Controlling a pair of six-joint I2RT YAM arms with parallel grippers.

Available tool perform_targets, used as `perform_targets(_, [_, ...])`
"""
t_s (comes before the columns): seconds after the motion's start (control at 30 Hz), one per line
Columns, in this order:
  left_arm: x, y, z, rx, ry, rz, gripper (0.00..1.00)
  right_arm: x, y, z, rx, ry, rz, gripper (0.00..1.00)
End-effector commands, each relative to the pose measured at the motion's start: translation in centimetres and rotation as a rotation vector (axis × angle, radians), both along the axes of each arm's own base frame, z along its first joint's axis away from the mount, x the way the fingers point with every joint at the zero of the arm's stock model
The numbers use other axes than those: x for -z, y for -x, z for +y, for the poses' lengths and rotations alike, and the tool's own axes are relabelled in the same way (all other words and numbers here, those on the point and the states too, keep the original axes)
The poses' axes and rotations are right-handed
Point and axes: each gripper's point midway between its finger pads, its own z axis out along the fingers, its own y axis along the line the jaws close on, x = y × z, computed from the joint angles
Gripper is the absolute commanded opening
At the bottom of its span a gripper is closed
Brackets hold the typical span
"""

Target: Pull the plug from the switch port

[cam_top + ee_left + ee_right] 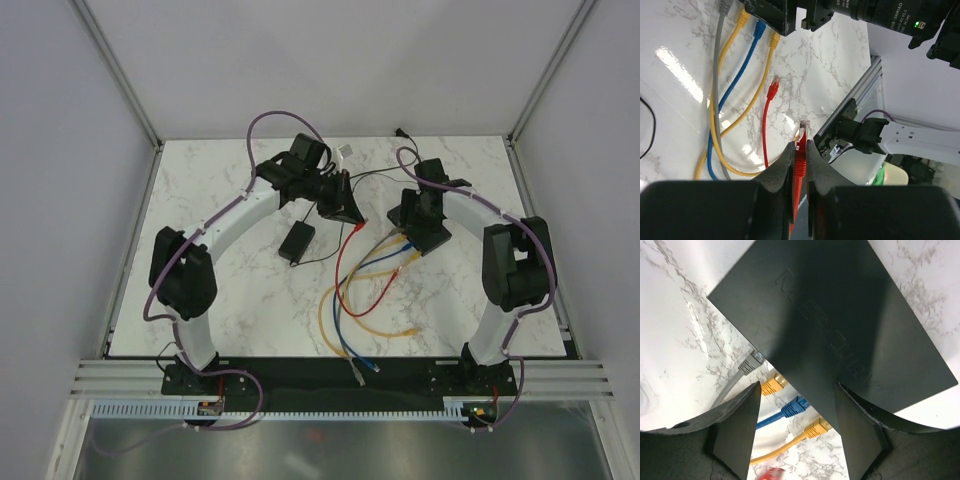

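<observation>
Plug: red plug (802,131), out of any socket, held up off the table (840,65), clear tip pointing away from the L wrist.
L gripper (800,146): pressed together on the red plug's boot, just behind the tip; cable runs back btwn the fingers.
Switch (840,315): flat on the marble under the R gripper (797,390), socket edge toward the loose cables.
R gripper state: fingers spread, one each side over the socket-edge corner. Touching the lid or just above it, can't tell.
Sockets: grey plug (751,364), yellow plug (772,385), blue plug (795,406) and second yellow plug (816,426) sit in a row. No red among them.
Key relation: in top view the switch lies to the right of the L gripper, apart, bare marble btwn. Held plug's long axis runs along the fingers. L arm has the plug, R arm is nearer the switch.
Other red end (773,91): lying on the table near the socket edge, not plugged in.
Step (judgement): pull looks done; prob. carrying it off to the left, then letting go, is left.
Views: L wrist shows the pinch and both red ends. Top view shows the red plug at the L gripper's fingertips. R wrist alone shows the socket row close up, w/ only a red blur at its bottom edge.
</observation>
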Motion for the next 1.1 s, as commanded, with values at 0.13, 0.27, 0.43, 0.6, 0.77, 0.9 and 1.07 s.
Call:
perform_targets(0.13, [-5.7, -1.3, 6.2, -0.119, -0.068, -0.201, 0.02, -0.4, 2.8, -0.4, -0.011, 0.014, 0.067, 0.69])
perform_targets(0.27, [-7.7, -3.5, 10.3, -0.231, -0.106, -0.275, 0.02, -1.5, 2.6, -0.5, -0.015, 0.012, 0.047, 0.69])
perform_targets(0.43, [-9.0, -6.2, 16.1, -0.375, -0.113, -0.282, 0.02, -2.7, 2.5, -0.5, -0.027, 0.018, 0.043, 0.69])
perform_targets(0.6, [-11.6, -7.9, 21.0, -0.495, -0.125, -0.367, 0.02, -3.0, 2.8, -0.5, -0.035, 0.017, 0.048, 0.69])
perform_targets(0.77, [-12.0, -10.3, 25.9, -0.631, -0.097, -0.32, 0.02, -3.2, 3.2, -0.3, -0.04, 0.008, 0.053, 0.69])
perform_targets(0.9, [-11.8, -12.7, 29.7, -0.721, -0.115, -0.317, 0.02, -3.7, 3.4, -0.3, -0.045, 0.007, 0.047, 0.69])
perform_targets(1.07, [-9.0, -15.5, 32.7, -0.761, -0.138, -0.263, 0.02, -4.1, 3.4, -0.3, -0.051, 0.011, 0.05, 0.69])
